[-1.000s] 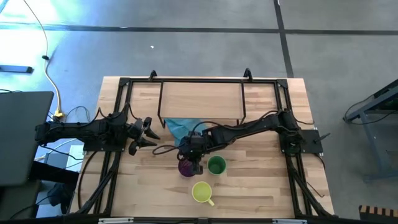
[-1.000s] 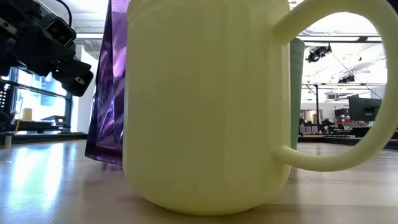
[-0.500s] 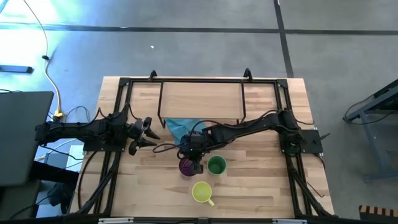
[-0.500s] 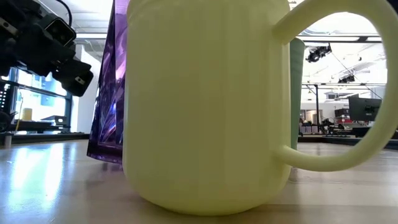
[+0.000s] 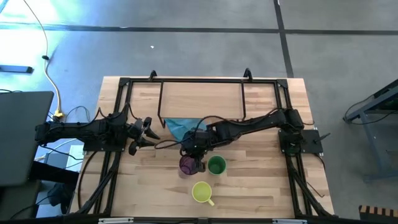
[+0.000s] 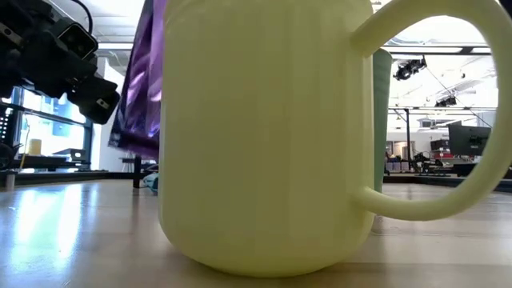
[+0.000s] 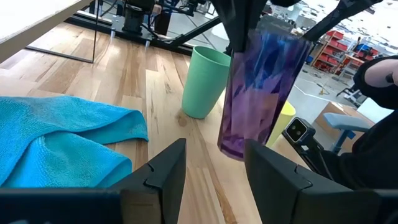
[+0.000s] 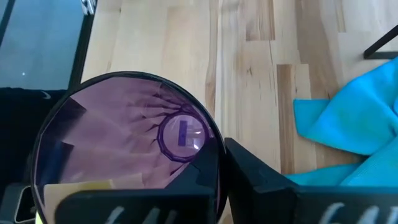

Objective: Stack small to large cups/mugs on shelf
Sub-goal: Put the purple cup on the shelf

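The wooden table [image 5: 261,186] stood on grey floor; the low view showed a workshop behind. The right gripper [image 5: 198,163] pinched the purple tumbler [image 5: 187,165] by its rim, lifted clear near the middle of the table beside the green cup [image 5: 216,165]. Only the low view showed the gap beneath. The left gripper [image 5: 149,132] waited spread at the left side.

Crumpled blue cloth [image 7: 62,140] on wooden tabletop [image 5: 261,186]

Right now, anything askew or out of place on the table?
One thing: the purple tumbler hangs tilted, lifted off the tabletop in the right claw beside the green cup. A blue cloth lies crumpled by the shelf. The yellow-green mug stands upright. Left claw waits open.
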Available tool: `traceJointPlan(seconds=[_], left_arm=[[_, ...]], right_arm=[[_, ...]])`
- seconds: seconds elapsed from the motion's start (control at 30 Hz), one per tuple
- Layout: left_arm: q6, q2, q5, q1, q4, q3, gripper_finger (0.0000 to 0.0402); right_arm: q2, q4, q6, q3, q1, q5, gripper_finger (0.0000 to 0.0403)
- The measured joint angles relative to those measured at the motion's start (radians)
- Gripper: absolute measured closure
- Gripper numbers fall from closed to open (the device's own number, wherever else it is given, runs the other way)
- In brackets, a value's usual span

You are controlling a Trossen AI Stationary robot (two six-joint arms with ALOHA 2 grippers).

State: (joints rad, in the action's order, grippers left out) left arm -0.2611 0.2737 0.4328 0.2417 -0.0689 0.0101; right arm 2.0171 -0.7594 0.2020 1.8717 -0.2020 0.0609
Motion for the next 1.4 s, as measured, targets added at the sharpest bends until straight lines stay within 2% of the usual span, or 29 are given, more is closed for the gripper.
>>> traceJointPlan(seconds=[0.7, 1.4], left_arm=[[-0.006, 0.0, 0.0, 0.0, 0.0, 0.0, 0.0252], [-0.006, 0.0, -0.001, 0.0, 0.0, 0.0, 0.0252]], right_arm=[[-0.08, -0.053, 0.0, 0.0, 0.019, -0.003, 0.0403], [-0.235, -0.106, -0.001, 0.0, 0.047, -0.044, 0.0403]])
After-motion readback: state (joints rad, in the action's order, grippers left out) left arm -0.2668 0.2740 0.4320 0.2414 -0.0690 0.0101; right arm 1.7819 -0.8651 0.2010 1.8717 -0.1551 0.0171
